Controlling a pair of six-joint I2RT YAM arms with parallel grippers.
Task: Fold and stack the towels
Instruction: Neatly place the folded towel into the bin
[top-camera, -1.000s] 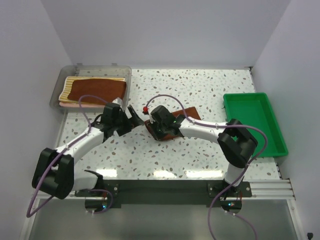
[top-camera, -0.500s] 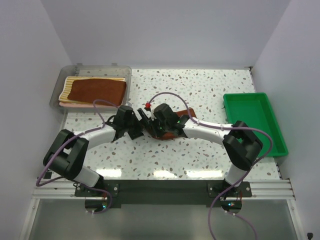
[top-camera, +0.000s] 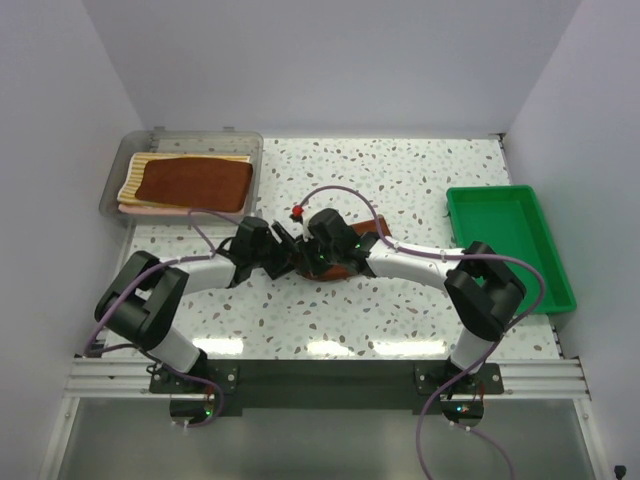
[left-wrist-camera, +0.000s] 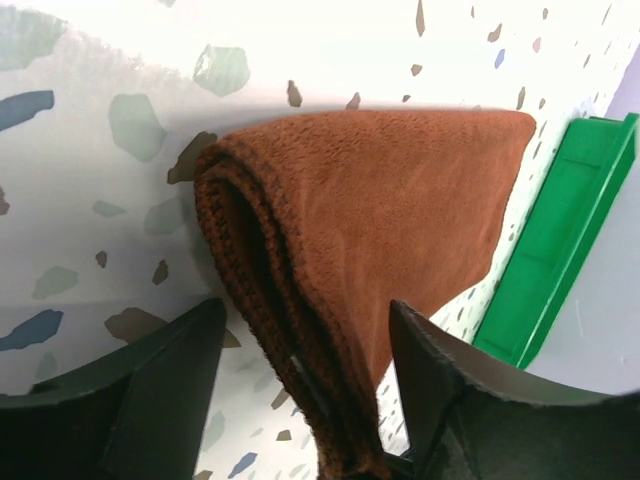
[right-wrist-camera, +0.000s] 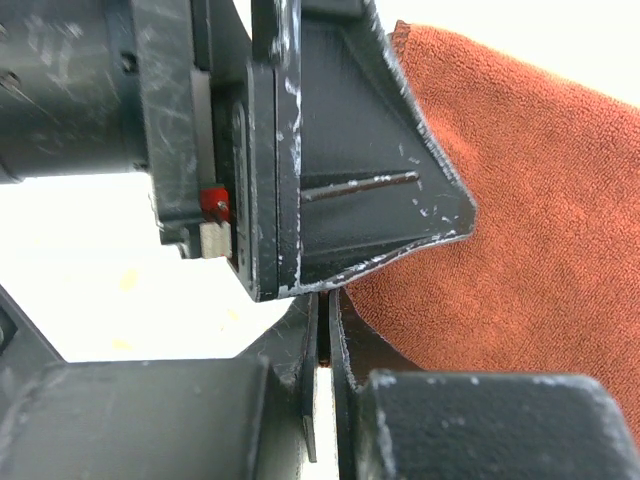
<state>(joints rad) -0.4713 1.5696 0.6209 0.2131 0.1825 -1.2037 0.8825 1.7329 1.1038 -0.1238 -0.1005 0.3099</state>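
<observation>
Left wrist view: your left gripper (left-wrist-camera: 305, 325) has its jaws spread, with the folded edge of the brown towel (left-wrist-camera: 380, 200) between them. Right wrist view: your right gripper (right-wrist-camera: 322, 320) has its jaws pressed together, pinching the towel's edge.

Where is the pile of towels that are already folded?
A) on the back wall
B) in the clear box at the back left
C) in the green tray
B: the folded towels lie in the clear box at the back left, while the loose brown towel is further forward, mid-table.
</observation>
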